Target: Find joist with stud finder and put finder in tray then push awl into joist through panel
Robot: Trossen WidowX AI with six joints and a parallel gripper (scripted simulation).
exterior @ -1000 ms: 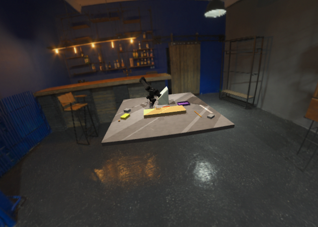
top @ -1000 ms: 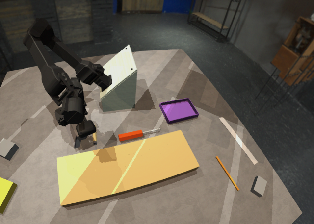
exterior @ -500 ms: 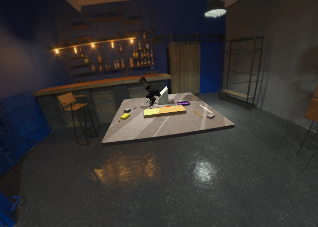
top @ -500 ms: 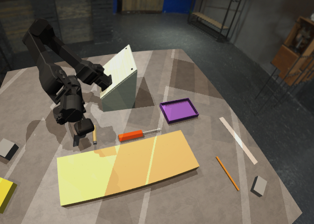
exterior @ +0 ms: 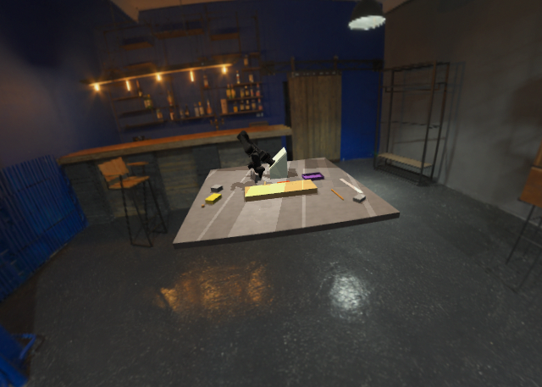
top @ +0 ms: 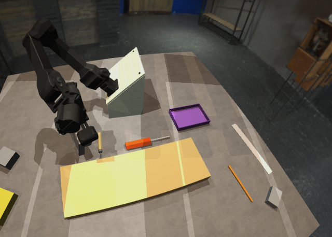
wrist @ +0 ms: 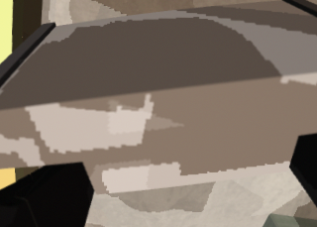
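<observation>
My gripper is shut on the stud finder, a dark boxy block that fills most of the wrist view. It is held low over the table, just behind the back left edge of the yellow-orange floor panel. The awl, with a short wooden handle and a thin metal tip, lies on the table right beside the stud finder, touching the panel's back edge. The purple tray stands empty behind the panel's right end.
An orange-handled tool lies behind the panel. A pale wedge block stands at the back by the arm. A white strip, an orange pencil and a grey block lie right. A grey block and a yellow block lie left.
</observation>
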